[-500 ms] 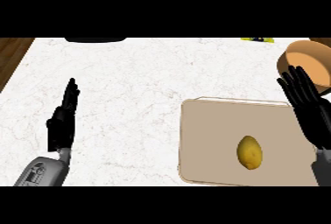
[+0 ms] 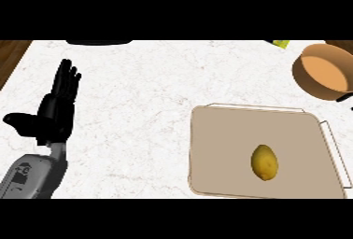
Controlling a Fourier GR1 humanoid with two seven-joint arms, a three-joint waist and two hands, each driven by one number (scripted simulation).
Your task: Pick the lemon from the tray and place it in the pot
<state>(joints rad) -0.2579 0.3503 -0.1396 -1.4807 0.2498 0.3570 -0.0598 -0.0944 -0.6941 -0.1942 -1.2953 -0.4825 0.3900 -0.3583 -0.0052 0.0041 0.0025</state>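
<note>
Head view. The lemon is seen lying right of centre on the beige tray, untouched. The copper pot stands beyond the tray's far right corner, apart from it and cut by the picture's edge. Half a second earlier the right hand was raised over the tray's right rim; it is now out of sight, so its state cannot be told. The view itself appears hardly shifted, the tray's right rim now showing where the hand was. The left hand rests well left of the tray, fingers straight, thumb out. The pick is judged not yet begun.
</note>
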